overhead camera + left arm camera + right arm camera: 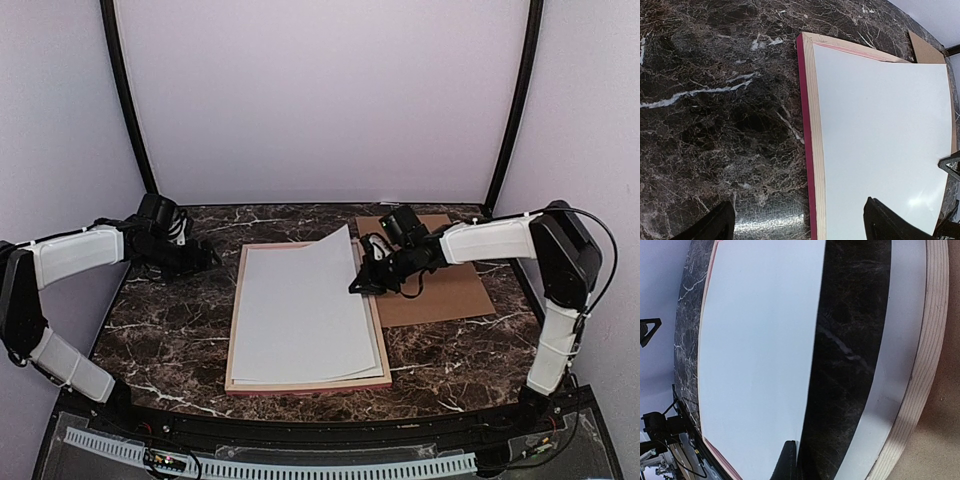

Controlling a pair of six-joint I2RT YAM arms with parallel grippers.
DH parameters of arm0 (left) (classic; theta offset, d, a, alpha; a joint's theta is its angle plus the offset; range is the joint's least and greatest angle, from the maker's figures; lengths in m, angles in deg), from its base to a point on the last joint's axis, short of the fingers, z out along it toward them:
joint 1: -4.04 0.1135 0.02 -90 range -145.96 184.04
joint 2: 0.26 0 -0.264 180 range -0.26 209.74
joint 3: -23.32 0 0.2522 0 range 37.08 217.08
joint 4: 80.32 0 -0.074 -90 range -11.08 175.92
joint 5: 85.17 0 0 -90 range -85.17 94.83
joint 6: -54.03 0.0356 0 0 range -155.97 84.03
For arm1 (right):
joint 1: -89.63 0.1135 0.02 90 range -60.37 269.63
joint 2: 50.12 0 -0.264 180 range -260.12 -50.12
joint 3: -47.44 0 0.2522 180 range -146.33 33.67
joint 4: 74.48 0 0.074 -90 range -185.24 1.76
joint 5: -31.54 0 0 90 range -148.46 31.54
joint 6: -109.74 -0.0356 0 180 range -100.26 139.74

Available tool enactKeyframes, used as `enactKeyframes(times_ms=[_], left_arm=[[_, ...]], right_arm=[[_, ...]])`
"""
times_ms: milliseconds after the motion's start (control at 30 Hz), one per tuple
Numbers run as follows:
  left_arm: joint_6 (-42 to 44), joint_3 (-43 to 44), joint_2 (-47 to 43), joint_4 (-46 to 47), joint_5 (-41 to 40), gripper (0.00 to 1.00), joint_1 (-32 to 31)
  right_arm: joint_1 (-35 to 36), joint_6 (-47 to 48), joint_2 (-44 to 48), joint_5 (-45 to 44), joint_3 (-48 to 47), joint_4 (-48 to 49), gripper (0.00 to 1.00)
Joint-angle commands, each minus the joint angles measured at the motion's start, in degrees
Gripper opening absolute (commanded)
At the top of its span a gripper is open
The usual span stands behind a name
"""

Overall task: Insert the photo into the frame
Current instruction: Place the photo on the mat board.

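Observation:
The photo point(300, 310) lies white back up over the pink wooden frame point(236, 330) in the middle of the table. Its far right corner is lifted and curled. My right gripper point(362, 283) is shut on the photo's right edge; in the right wrist view point(792, 460) the sheet point(760, 340) is pinched above the frame rail point(930, 340). My left gripper point(200, 258) is open and empty, left of the frame's far left corner. In the left wrist view point(800, 227) the frame's left rail point(812, 125) shows beyond and between its raised fingers, beside the photo point(880, 125).
A brown backing board point(450, 290) lies flat to the right of the frame, under my right arm, and shows in the left wrist view point(925, 50). A white strip point(895, 350) lies inside the frame rail under the photo. Dark marble table point(170, 330).

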Motion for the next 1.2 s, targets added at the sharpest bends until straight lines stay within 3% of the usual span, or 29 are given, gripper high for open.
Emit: enactKeyframes(times_ms=[0,1167], left_arm=[[0.7,1.0,0.1,0.3,-0.4,0.92,-0.4],[1.1,1.3,1.3,-0.1,-0.8,0.92,-1.3]], right_arm=[[-0.4,2.2,-1.6,-0.5,-2.3,-1.5,0.0],[-0.5,3.8,-2.0,-1.8,-2.1,-3.4,0.0]])
